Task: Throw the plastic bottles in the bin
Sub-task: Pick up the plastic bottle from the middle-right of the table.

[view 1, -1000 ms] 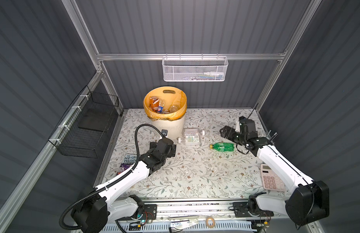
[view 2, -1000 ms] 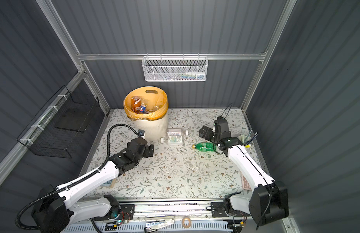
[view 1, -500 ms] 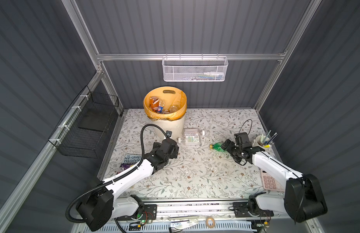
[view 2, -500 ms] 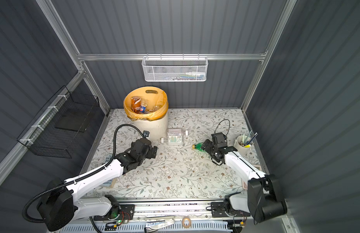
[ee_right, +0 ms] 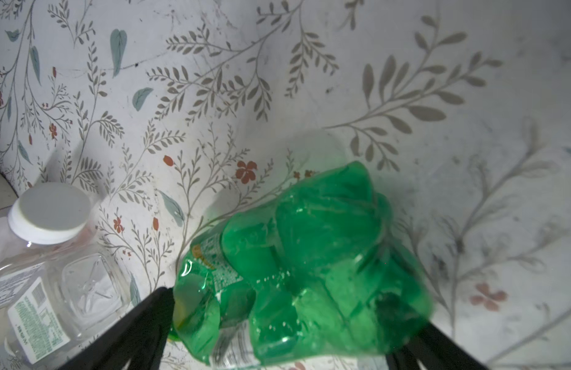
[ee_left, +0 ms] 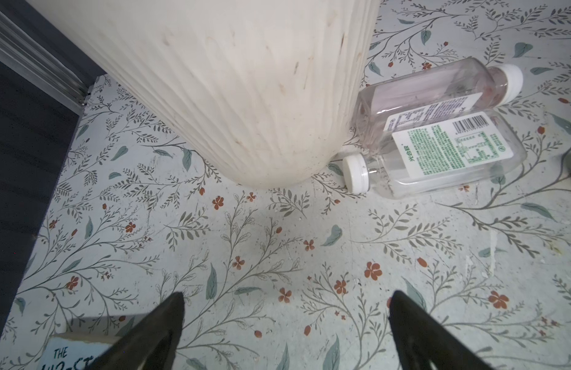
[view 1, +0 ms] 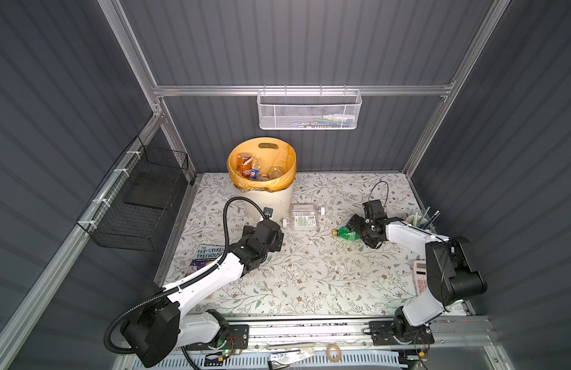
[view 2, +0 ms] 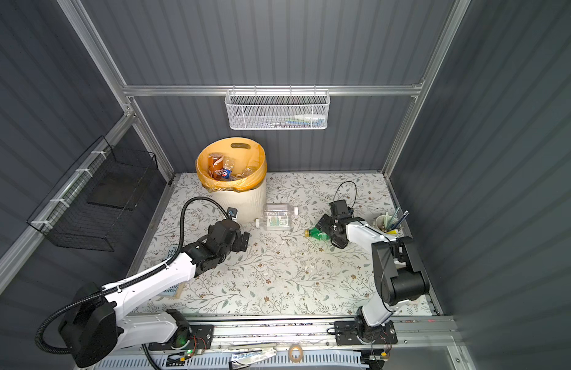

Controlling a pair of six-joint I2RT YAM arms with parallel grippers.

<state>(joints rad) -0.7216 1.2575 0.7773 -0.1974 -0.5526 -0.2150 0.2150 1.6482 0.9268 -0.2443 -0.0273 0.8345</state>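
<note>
Currently the largest thing in my view is the bin (view 1: 271, 201), a cream ribbed bucket lined with an orange bag, with several bottles (view 1: 249, 166) already inside. It stands just ahead of the left pincer (view 1: 277, 240) and well apart from the right pincer (view 1: 354, 230), off to that pincer's far side.

Both pincers are spread wide. The left pincer holds nothing and hangs low over the floral table (view 1: 309, 275). If I drive it straight forward it could strike the bin's wall and shove or tip it.

Two clear bottles (ee_left: 444, 153) with white caps lie ahead of the left pincer and to one side. They rest side by side, touching each other, and the farther one lies against the bin. Closing on one may roll or kick the other away, since both are smooth and light.

The green bottle (ee_right: 309, 256) is crumpled and lies on the table between the right pincer's spread fingers. I cannot tell whether either finger touches it yet. Its crushed, uneven walls could buckle further or slide as the fingers close, squirting it out towards the clear bottles. A shallow pinch near its base could also let it swing and drop during the long carry, or catch the tall rim.

Its yellow cap (view 1: 334, 233) points away from the right pincer, towards the bin.
</note>
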